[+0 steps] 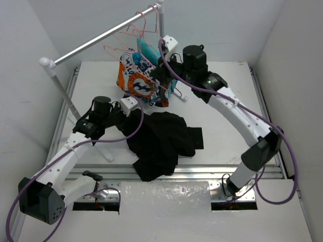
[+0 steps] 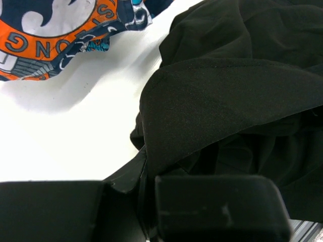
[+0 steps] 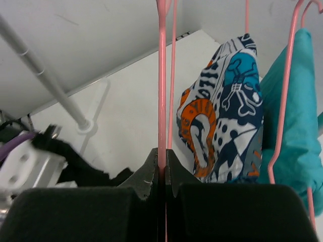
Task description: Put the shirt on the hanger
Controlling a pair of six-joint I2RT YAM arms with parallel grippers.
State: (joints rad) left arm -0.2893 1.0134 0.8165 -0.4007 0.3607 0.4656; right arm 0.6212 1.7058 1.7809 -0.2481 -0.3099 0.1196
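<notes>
The black shirt (image 1: 161, 138) lies crumpled on the white table in front of the arms and fills the right of the left wrist view (image 2: 237, 101). My left gripper (image 1: 130, 114) sits at the shirt's left edge, shut (image 2: 145, 176) on a fold of the black fabric. My right gripper (image 1: 160, 70) is up at the rack beside the hanging garments. It is shut (image 3: 162, 161) on the thin pink wire of a hanger (image 3: 161, 75) that runs straight up between its fingers. The shirt's white label is hidden.
A grey rack bar (image 1: 101, 38) crosses the back left on a slanted post (image 1: 65, 96). Other pink hangers (image 1: 132, 31) hang on it with an orange-blue-white patterned garment (image 1: 139, 80) and a teal garment (image 3: 295, 126). White walls enclose the table.
</notes>
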